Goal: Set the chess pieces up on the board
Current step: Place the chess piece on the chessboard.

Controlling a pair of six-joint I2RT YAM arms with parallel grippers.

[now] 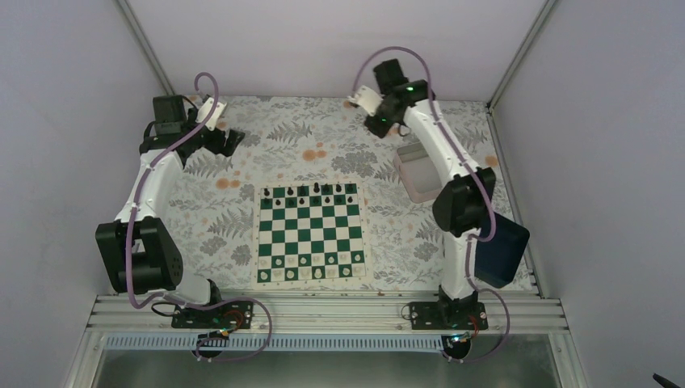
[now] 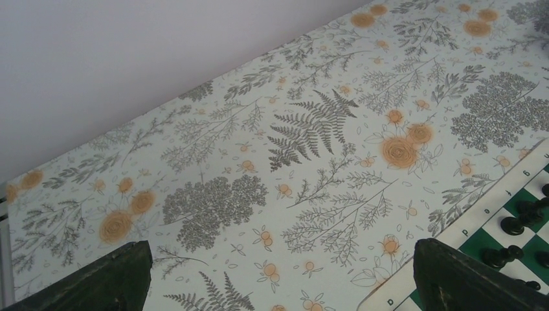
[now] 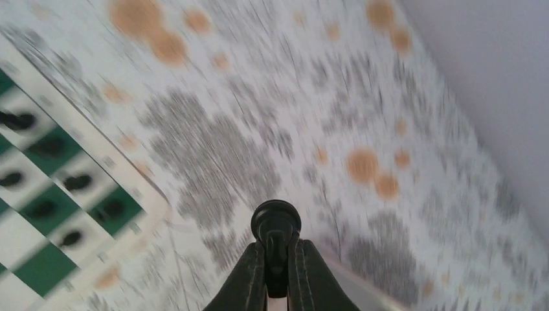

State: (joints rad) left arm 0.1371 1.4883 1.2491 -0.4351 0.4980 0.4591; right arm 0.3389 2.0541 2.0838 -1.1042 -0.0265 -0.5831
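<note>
Top centre of the overhead view: my right pincer (image 3: 277, 251) grips a black piece (image 3: 276, 219) — next, carry it down to the board (image 1: 311, 234).

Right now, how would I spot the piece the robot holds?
Find the green-and-white board in the middle of the table, and look beyond its far right corner to the right gripper. Pinched there is a black piece with a round base; unlike the black pieces along the board's far edge, it is held off the board.

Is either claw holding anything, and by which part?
The right gripper pinches a black chess piece around its body, one round end poking out. The left gripper is open and empty.
</note>
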